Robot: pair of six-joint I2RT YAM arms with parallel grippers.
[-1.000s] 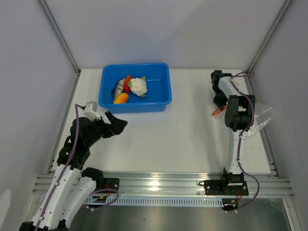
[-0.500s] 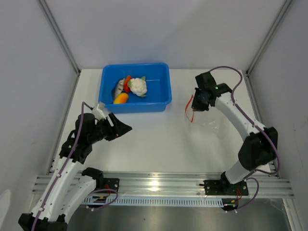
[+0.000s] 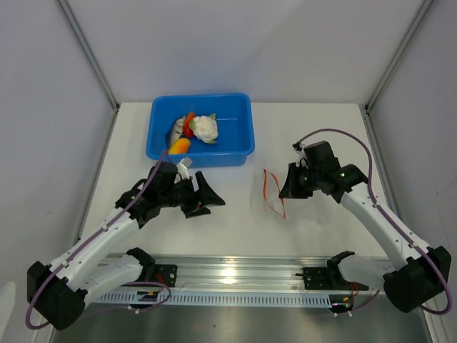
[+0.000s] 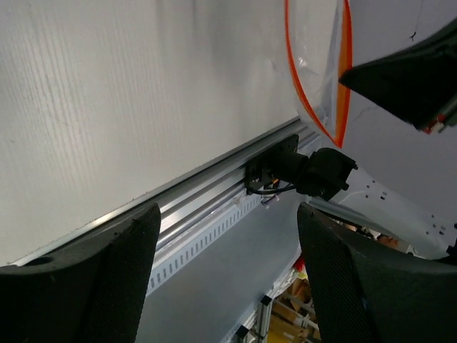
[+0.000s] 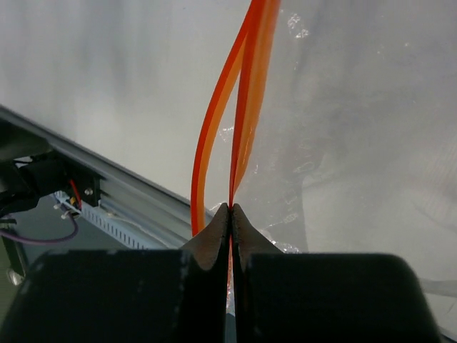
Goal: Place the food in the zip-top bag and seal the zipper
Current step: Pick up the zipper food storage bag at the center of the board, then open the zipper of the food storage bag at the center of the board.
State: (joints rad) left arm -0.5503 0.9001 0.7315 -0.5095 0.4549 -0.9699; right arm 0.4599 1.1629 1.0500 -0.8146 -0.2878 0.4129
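Right jaws pinch the zipper [image 5: 248, 107] of the zip-top bag [image 5: 357, 143]; left jaws stand spread. Food [image 3: 205, 128] lies in the blue tub [image 3: 214, 158].

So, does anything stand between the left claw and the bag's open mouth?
Nothing visible does. Only bare table lies between the left claw and the zip-top bag, whose zipper the right claw pinches, its mouth gaping. The blue tub sits off that line, farther back.

Blue tub [image 3: 214, 158] far left, and inside it a white cauliflower [image 3: 206, 128] with green leaves, red pepper [image 3: 188, 126], orange carrot [image 3: 179, 146], dark grey fish [image 3: 176, 131]. Right of centre, the clear bag [image 5: 357, 143] flashes a red-orange zipper [image 5: 251, 86]. White table [image 3: 235, 229] underneath; arms [image 3: 378, 218] white with black joints.
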